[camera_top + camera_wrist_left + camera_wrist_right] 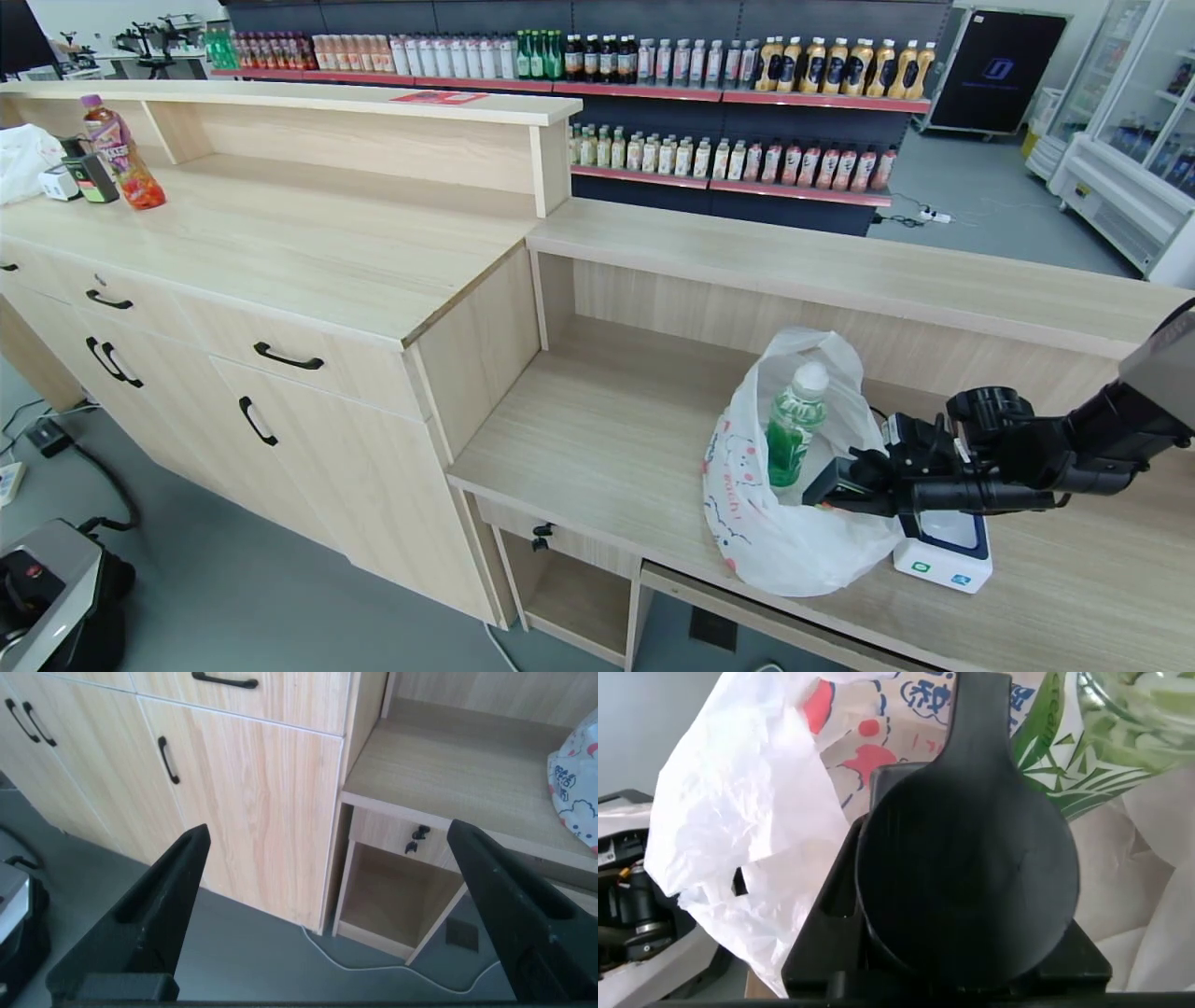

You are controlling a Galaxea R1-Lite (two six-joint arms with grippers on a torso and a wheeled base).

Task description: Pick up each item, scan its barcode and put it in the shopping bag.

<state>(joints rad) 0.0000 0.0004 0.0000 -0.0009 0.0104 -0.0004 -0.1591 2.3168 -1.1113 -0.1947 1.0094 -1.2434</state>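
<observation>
A white plastic shopping bag (784, 546) stands on the lower counter with a green bottle (794, 429) upright inside it. My right gripper (845, 485) is at the bag's open mouth, shut on a black item (829, 483). In the right wrist view the black item (966, 877) has a round body and sits close in front of the bag (738, 831) and the green bottle (1102, 737). My left gripper (327, 835) hangs open and empty over the floor, in front of the cabinet doors (252, 793).
A white scanner box (943, 555) sits under my right arm beside the bag. On the far left of the higher counter stand a red drink bottle (121, 154), a dark box (91, 177), a white box (58, 184) and another white bag (23, 159).
</observation>
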